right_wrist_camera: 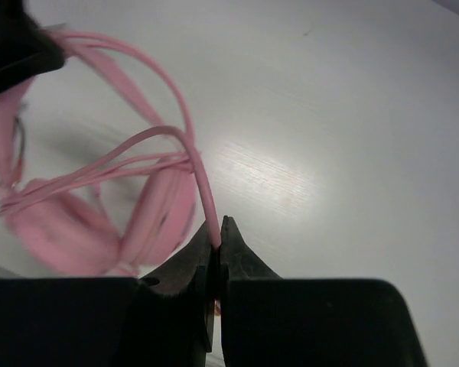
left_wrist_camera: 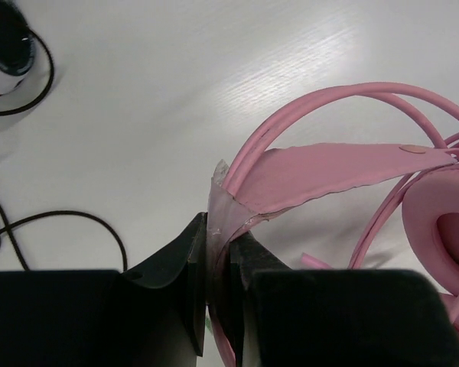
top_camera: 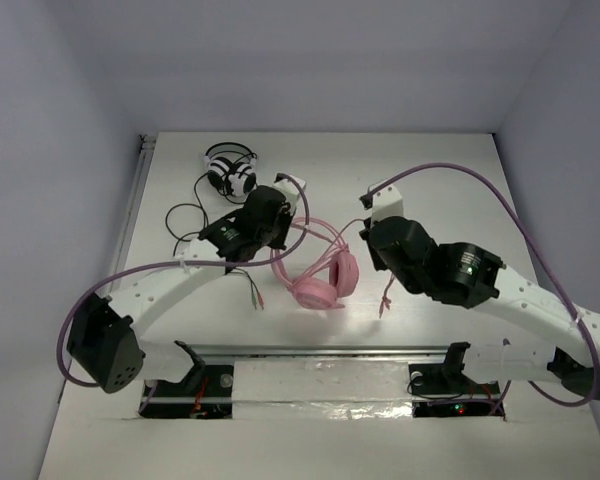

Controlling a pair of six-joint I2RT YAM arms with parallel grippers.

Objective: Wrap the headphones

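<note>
The left hand (left_wrist_camera: 218, 284) clamps the headband (left_wrist_camera: 344, 164) of the pink headphones (top_camera: 326, 282); the right hand (right_wrist_camera: 216, 248) pinches their thin cable (right_wrist_camera: 203, 183) over the white surface (top_camera: 430, 180).

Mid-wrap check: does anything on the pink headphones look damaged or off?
Yes. On the headphones, the inner headband strap has a ragged lower edge. Its end, pinched in the left gripper, is peeling into a pale translucent flap. The right gripper pinches the cable, which looks intact.

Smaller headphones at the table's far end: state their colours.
The smaller headphones are black and white; top external view shows best.
</note>
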